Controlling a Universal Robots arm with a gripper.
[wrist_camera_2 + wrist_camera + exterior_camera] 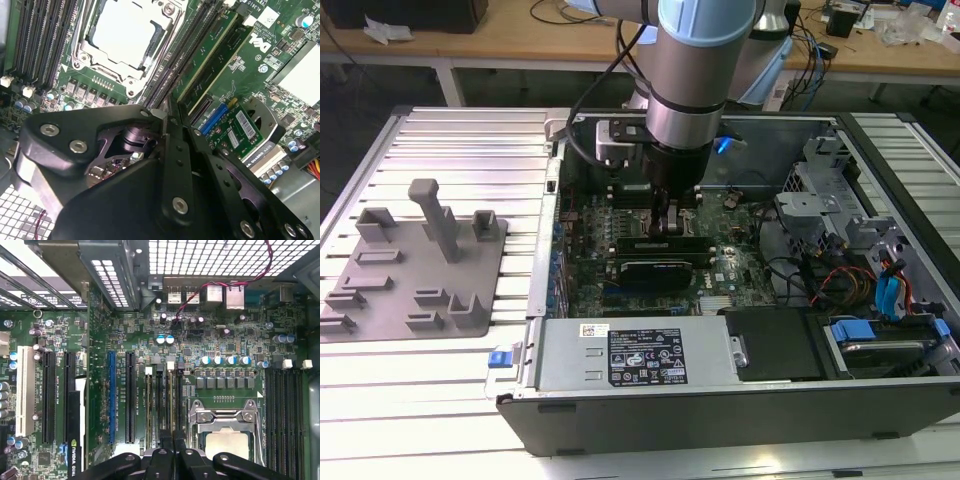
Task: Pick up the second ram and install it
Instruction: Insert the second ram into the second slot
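My gripper (665,232) reaches down into the open computer case (740,405), over the motherboard's memory slots (161,405) beside the CPU socket (225,437). Its black fingers (162,457) are pressed together. The second ram (205,57), a thin green stick, stands upright in a slot straight in line with the fingertips (160,114). In the first wrist view the second ram (172,405) shows edge-on, running away from the gripper (172,452). The gripper (166,117) hides the stick's middle, so I cannot see how deep it sits.
Another stick (148,410) stands two slots over. The grey holder tray (415,265) lies outside the case on the exterior view's left. A black graphics card (655,268) lies just in front of the gripper, and the power supply (630,352) along the case's near wall. Cables and drive bays (880,290) crowd the right.
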